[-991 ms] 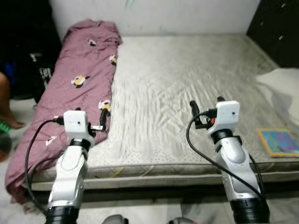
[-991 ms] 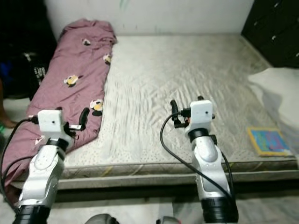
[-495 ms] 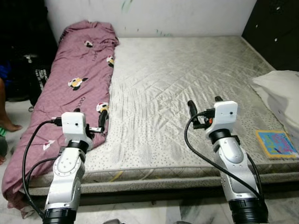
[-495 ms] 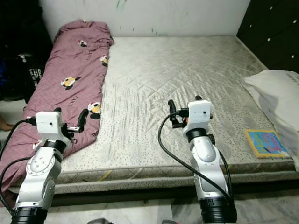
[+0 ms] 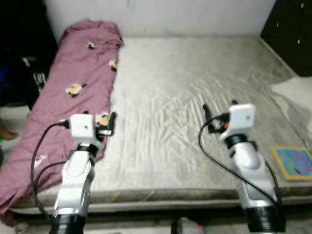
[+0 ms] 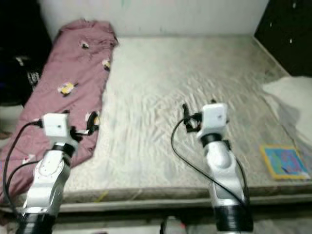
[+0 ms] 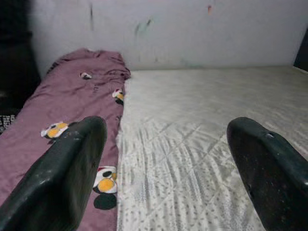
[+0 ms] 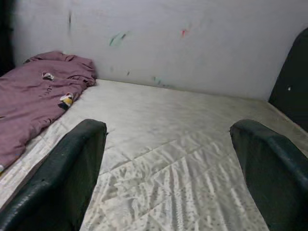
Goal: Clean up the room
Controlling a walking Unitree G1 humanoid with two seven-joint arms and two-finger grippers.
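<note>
Both claws, left (image 5: pixel 110 126) and right (image 5: pixel 219 109), spread wide and empty above the bare mattress (image 5: pixel 195 83); maroon blanket (image 5: pixel 73 83) bunched along its left edge, near left claw; risk: blurred heads-up views, likely mis-aimed grab pinching mattress cover instead.

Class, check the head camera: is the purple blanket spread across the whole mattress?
No: the purple blanket lies bunched along the left edge, leaving most of the mattress bare.
</note>
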